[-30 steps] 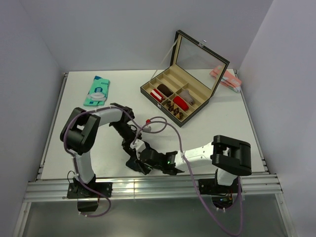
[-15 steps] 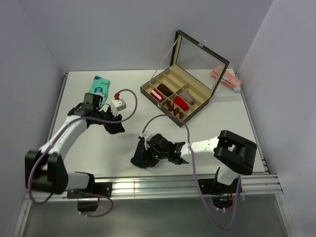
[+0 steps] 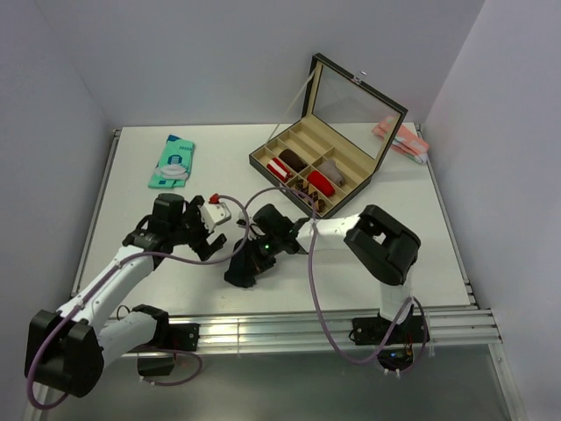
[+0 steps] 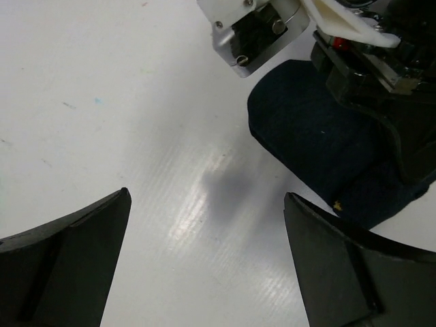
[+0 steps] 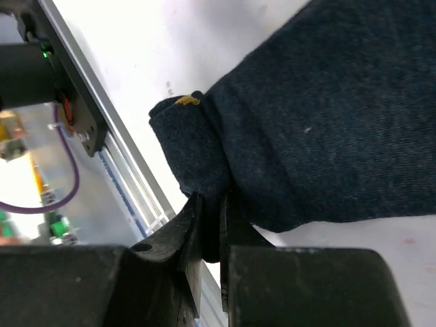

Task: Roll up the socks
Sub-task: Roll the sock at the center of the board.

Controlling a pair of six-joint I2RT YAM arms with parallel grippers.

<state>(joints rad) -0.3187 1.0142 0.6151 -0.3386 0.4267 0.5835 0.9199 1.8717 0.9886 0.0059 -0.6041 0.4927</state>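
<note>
A navy sock (image 3: 239, 270) lies flat on the white table near the front middle. My right gripper (image 3: 252, 260) is shut on one folded end of the navy sock (image 5: 306, 122), with the fabric pinched between its fingers (image 5: 194, 225). In the left wrist view the same sock (image 4: 310, 136) lies to the upper right, with the right gripper's body on top of it. My left gripper (image 4: 204, 197) stands wide open just left of the sock, over bare table and holding nothing. From above, the left gripper (image 3: 213, 242) sits close beside the sock's left side.
An open compartment box (image 3: 337, 197) with red, striped and dark rolls stands at the back right, its lid up. A teal packet (image 3: 173, 160) lies at the back left. A pink item (image 3: 399, 139) rests against the right wall. The metal rail (image 3: 263, 331) runs along the front edge.
The left gripper swung away to the left, came back beside the sock and opened wide. The right gripper, still shut on the sock, carried it away from the front edge.
</note>
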